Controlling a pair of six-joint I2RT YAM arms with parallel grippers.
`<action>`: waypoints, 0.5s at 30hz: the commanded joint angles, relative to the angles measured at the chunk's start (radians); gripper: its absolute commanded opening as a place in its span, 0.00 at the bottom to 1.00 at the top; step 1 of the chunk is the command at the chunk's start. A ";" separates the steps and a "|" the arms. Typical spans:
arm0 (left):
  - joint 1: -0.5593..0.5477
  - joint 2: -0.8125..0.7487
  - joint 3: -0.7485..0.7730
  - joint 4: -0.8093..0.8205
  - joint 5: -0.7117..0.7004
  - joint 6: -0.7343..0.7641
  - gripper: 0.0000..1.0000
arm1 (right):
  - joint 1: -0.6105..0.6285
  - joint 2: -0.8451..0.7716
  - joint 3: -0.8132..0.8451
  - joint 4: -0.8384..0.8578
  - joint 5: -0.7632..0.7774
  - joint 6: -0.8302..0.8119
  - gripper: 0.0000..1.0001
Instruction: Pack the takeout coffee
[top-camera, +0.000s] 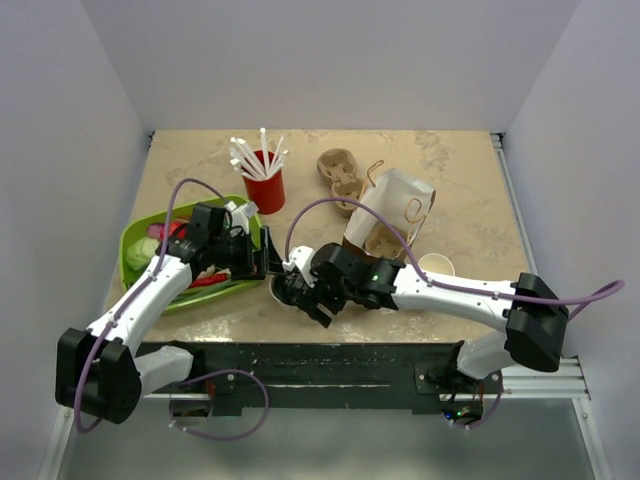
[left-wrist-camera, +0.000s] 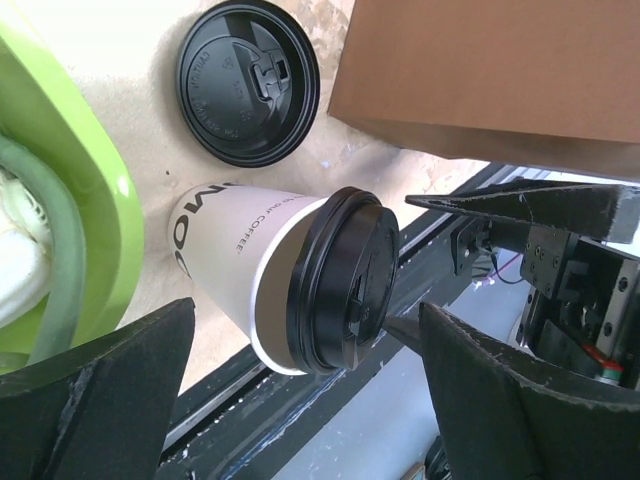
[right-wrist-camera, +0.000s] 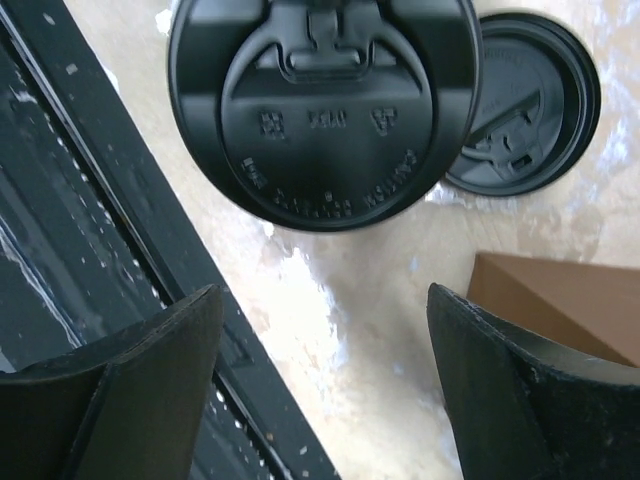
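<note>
The takeout coffee, a small white paper cup (left-wrist-camera: 235, 250) with a black sip lid (left-wrist-camera: 345, 285), stands upright near the table's front edge. My left gripper (left-wrist-camera: 310, 400) is open, with the cup just ahead of its fingers and not touching them. My right gripper (right-wrist-camera: 325, 390) is open above the table, and the cup's lid (right-wrist-camera: 320, 110) shows just beyond its fingertips. In the top view both grippers, left (top-camera: 262, 262) and right (top-camera: 300, 293), crowd over the cup and hide most of it. A loose black lid (left-wrist-camera: 248, 80) lies flat beside the cup and also shows in the right wrist view (right-wrist-camera: 530, 105).
A brown paper bag (top-camera: 395, 215) stands open behind the right gripper; its corner (right-wrist-camera: 560, 300) is close by. A green tray (top-camera: 135, 240) of food sits left. A red cup of straws (top-camera: 263, 185), a pulp cup carrier (top-camera: 340, 175) and a lidless white cup (top-camera: 437, 265) stand further off.
</note>
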 joint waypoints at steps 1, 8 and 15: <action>-0.013 0.007 0.004 0.027 0.033 0.040 0.96 | 0.001 -0.013 -0.021 0.128 -0.022 -0.013 0.84; -0.031 0.037 0.002 0.028 0.066 0.052 0.93 | 0.001 0.012 -0.021 0.163 -0.022 -0.008 0.80; -0.037 0.043 -0.001 0.030 0.077 0.060 0.91 | 0.000 0.044 -0.017 0.162 -0.011 -0.013 0.78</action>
